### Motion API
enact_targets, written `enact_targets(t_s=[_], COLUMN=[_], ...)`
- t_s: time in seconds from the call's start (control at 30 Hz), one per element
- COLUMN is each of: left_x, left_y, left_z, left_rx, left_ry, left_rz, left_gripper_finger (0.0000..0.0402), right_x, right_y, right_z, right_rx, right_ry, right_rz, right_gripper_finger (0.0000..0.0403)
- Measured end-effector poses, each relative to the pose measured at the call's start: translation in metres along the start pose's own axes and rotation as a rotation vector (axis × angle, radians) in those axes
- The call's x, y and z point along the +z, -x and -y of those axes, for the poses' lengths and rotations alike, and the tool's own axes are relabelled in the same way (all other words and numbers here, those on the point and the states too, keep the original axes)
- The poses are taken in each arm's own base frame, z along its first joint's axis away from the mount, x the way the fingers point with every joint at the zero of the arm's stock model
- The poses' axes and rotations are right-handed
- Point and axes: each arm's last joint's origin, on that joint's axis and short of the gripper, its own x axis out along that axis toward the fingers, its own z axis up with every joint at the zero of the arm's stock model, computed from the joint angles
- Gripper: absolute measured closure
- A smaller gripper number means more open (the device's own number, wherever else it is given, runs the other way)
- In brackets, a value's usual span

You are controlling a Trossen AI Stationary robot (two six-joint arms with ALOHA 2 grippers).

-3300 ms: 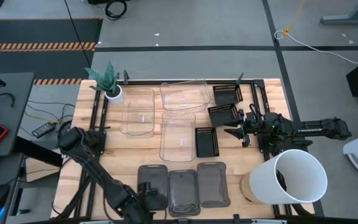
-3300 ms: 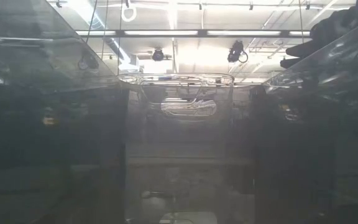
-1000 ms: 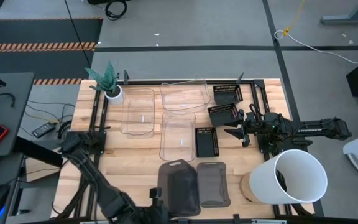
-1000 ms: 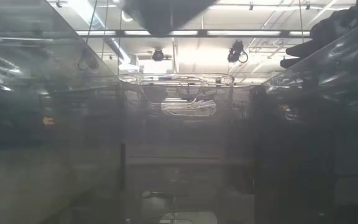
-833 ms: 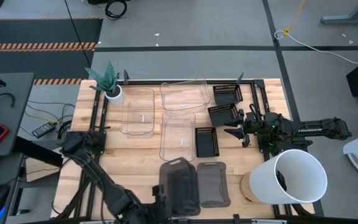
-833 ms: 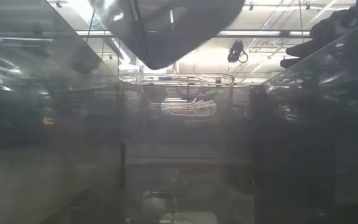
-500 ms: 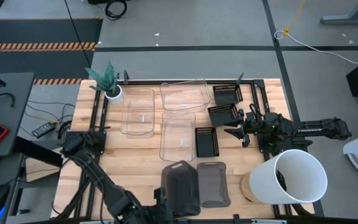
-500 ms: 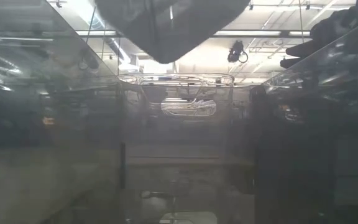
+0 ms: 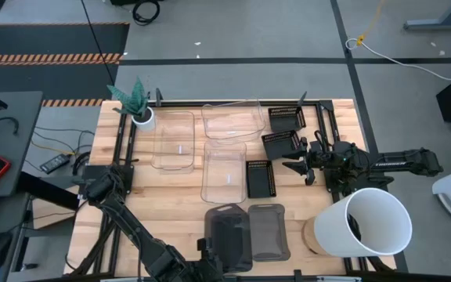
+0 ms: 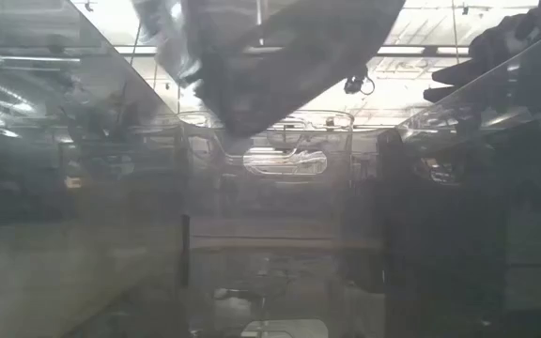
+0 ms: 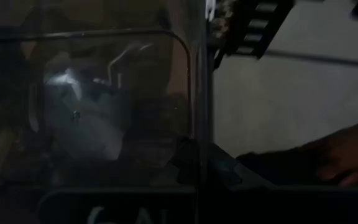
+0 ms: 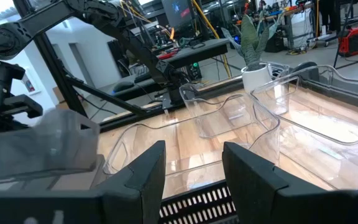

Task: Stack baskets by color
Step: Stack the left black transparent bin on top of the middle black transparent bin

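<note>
My left gripper [image 9: 207, 251] is shut on a dark grey basket [image 9: 228, 233] near the table's front edge, straight over a second grey one, which it hides. In the low view the held basket [image 10: 270, 56] hangs tilted, seen from below. A third grey basket [image 9: 268, 231] rests flat on the table to its right. Three clear baskets [image 9: 224, 171] lie mid-table and three black slotted baskets [image 9: 280, 145] lie to their right. My right gripper [image 9: 297, 166] stands open beside the black ones, its fingers [image 12: 253, 177] holding nothing. My left gripper holds the dark grey basket by its near end [image 9: 214, 252], coming from the table's near left and slanting down. The gripper and the basket's wall hide the fingertips. The basket hangs tilted and lifted; I cannot tell whether it touches the basket beneath.
A big white bucket [image 9: 366, 223] lies at the near right. A small white plant pot [image 9: 142, 116] stands at the far left corner. Black frame rails run along the table's left and right sides [image 9: 120, 157].
My left gripper has risen with the dark grey basket and shifted slightly toward the table's right edge. In the low view the basket has come into the picture and tipped more steeply.
</note>
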Motion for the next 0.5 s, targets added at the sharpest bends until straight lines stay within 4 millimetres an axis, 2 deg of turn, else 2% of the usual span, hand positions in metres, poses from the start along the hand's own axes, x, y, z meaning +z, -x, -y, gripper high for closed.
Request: enact_targets(t_s=[0.23,0.5], left_x=[-0.007,-0.013], left_y=[-0.001,-0.006], left_z=[-0.007,-0.013], left_rx=[0.036,-0.004], left_ry=[0.003,0.011], left_rz=[-0.089,-0.231], left_gripper_finger=[0.0395,0.0395], right_x=[0.000,0.000], right_y=[0.000,0.000], right_z=[0.000,0.000], right_rx=[0.000,0.000], right_ry=[0.000,0.000], right_rz=[0.000,0.000], right_gripper_finger=[0.0238,0.0238])
